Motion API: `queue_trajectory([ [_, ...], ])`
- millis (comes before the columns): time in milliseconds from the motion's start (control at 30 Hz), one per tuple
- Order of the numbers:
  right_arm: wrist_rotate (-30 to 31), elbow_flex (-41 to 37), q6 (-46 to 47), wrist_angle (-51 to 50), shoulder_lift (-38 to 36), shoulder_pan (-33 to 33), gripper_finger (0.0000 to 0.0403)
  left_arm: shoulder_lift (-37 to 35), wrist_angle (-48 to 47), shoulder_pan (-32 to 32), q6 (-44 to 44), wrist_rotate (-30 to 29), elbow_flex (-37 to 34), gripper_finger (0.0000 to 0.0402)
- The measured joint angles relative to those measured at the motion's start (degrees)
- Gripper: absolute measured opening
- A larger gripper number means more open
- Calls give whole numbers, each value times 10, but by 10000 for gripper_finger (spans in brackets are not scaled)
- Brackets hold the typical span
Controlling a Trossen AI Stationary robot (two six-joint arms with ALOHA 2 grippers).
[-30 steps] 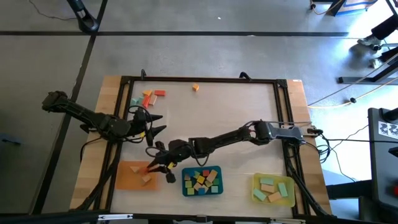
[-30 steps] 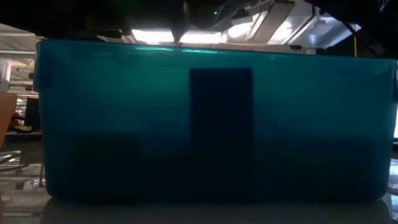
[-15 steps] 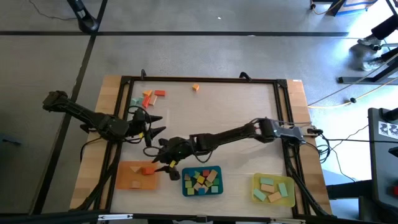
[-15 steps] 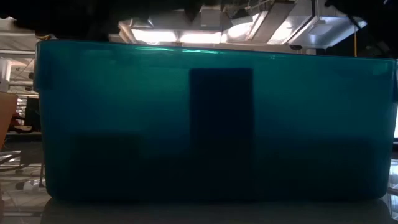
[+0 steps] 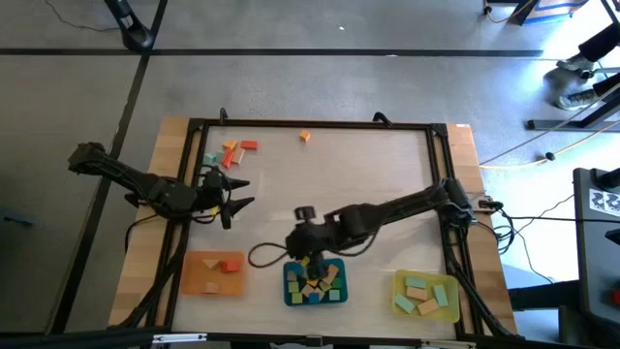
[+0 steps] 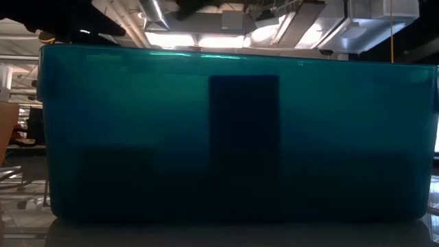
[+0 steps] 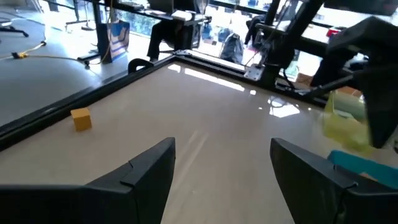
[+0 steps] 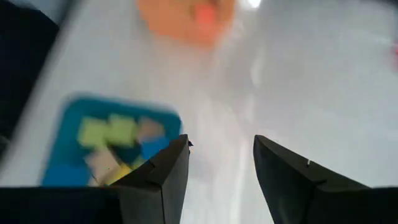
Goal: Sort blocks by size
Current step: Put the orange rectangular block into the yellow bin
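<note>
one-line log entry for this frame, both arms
right gripper: open, empty, over teal tray | left gripper: open, idle, table's left | orange tray: holds orange block

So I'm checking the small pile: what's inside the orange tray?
The orange tray holds a red block and two tan blocks. Nothing covers it.

Glossy white tabletop (image 7: 205, 118), translucent teal tray (image 6: 137, 123)

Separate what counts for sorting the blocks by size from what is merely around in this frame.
Part of the job:
- loose small wooden blocks at the table's far left
- lone yellow-orange cube
- flat orange tray holding a red block
- teal tray of mixed blocks
- yellow tray
- right gripper, open
- left gripper, open

Just around:
- black frame around the table
- cables
</note>
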Motion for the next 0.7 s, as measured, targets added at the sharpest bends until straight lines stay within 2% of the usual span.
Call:
queue_trajectory([
  [133,86,-39,16,-39,-27,7,177,3,-2,20,-20,0,0,250],
  [267,131,-154,39,11,-87,-23,177,20,-24,48,-23,0,5,250],
  [400,160,-322,75,119,-193,-65,177,56,-115,96,-61,-2,45,250],
  [567,180,-529,108,315,-337,-104,177,109,-259,176,-132,-3,90,250],
  [700,181,-657,125,468,-415,-122,177,151,-292,250,-161,-1,93,250],
])
